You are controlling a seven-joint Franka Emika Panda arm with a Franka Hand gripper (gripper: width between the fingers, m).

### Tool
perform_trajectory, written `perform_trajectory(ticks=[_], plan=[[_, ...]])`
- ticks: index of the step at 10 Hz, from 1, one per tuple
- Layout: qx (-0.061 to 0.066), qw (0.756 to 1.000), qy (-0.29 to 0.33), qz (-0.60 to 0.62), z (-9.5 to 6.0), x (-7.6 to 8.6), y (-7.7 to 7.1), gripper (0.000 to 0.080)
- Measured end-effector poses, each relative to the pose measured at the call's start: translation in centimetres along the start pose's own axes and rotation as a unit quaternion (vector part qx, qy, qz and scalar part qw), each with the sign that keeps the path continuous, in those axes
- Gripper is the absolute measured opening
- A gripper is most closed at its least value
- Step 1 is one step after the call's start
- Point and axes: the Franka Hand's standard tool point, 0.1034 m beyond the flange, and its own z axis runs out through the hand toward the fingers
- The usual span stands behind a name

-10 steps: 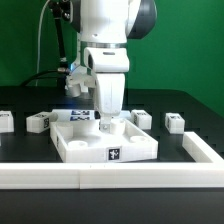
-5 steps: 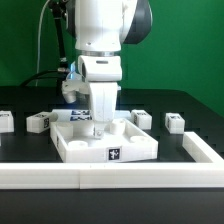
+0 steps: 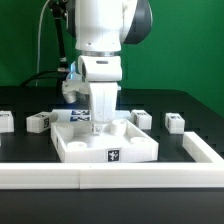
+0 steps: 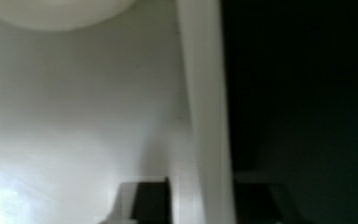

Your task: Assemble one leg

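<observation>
Bright, even exterior view, soft shadows on the black table; wrist view dim, heavily blurred.

A robotics laboratory bench is shown. A black table is fenced by a white rail, backed by a green screen, and marked with fiducial tags.
</observation>
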Motion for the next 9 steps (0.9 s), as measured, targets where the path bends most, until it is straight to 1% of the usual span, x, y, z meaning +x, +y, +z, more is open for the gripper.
perform_trajectory(ticks=[1,6,7,9], plan=[[-0.001,1.000,0.000,0.002,0.0,-0.1,0.0,0.0058],[-0.001,1.000,0.000,0.002,0.0,0.0,0.0,0.0058],[-0.001,1.000,0.001,0.010,0.0,0.3,0.0,0.0058],[-0.001,1.000,0.005,0.027,0.0,2.3,0.2,0.0058]])
